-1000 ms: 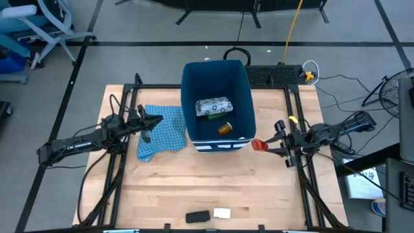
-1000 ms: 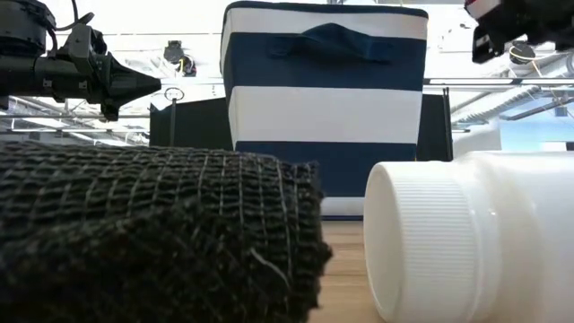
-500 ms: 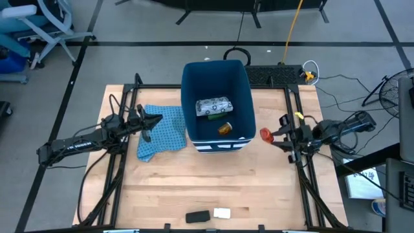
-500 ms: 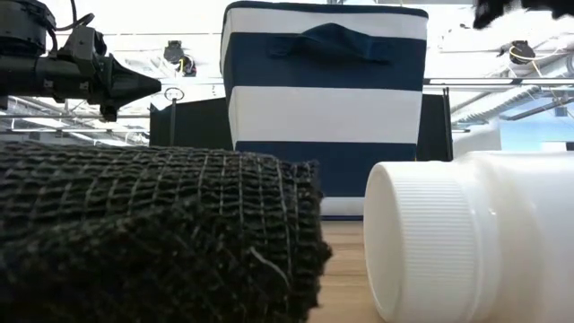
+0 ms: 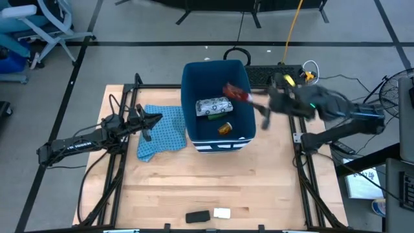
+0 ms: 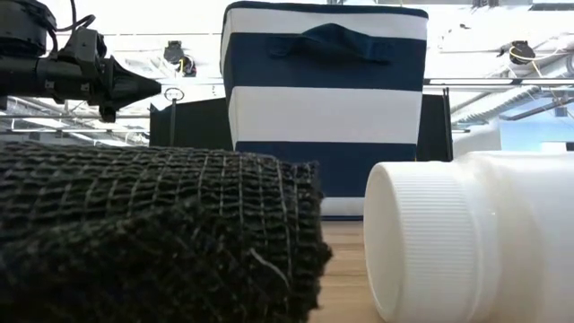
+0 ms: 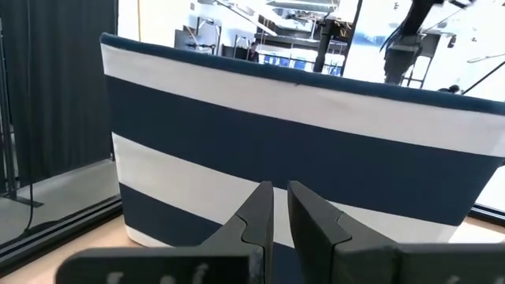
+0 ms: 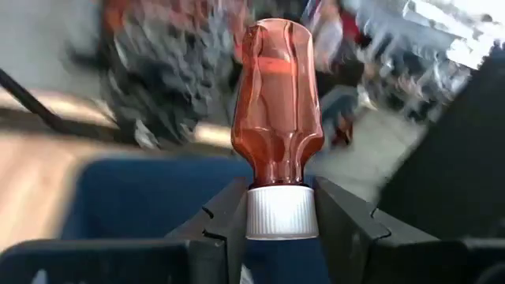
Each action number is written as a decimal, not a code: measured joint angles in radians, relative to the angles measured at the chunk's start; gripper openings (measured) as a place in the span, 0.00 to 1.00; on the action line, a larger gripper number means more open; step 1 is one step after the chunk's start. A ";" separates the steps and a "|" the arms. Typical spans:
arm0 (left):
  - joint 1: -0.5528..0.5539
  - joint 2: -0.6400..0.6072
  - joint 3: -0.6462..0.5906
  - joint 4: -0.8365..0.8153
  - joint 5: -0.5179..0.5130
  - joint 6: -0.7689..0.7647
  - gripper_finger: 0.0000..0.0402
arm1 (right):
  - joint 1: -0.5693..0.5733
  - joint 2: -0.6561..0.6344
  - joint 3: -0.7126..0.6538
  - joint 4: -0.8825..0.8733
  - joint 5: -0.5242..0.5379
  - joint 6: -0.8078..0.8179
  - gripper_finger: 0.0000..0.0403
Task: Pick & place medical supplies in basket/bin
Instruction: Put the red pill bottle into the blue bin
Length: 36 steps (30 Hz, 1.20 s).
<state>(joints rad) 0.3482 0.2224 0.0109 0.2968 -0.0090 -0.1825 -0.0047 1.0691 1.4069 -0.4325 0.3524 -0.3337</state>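
R claw (image 8: pixel 282 207) pinching red bottle (image 8: pixel 276 118) by its white cap, over far-right part of blue bin (image 5: pixel 194 76). Risk: swinging fast, late release throws it past rim. L claw (image 7: pixel 279 211) pressed together, idle over bench (image 5: pixel 259 188) left of bin.

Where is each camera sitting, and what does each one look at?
High view: above the table, looking straight down at the bin, both arms, the left tool over the cloth.
Low view: at tabletop height, facing the bin past a white bottle; the left tool shows.
Left wrist view: on the left arm, facing the bin's striped wall past its shut fingers.
Right wrist view: on the right arm, right tool clamping a red bottle above the bin.
All share the bin.
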 joint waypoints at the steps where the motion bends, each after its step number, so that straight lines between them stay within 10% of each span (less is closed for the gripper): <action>1: 0.000 0.000 0.000 -0.005 0.000 0.000 0.10 | -0.047 0.049 0.058 -0.052 -0.033 -0.016 0.28; 13: 0.000 0.000 0.000 -0.068 -0.001 0.031 0.10 | -0.371 0.488 0.214 -0.284 -0.540 -0.301 0.29; 36: 0.000 0.000 0.000 -0.100 -0.001 0.122 0.10 | -0.389 0.871 -0.071 -0.129 -0.640 -0.359 0.29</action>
<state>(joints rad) 0.3481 0.2226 0.0109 0.1967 -0.0097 -0.0605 -0.3935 1.9401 1.3355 -0.5614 -0.2876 -0.6926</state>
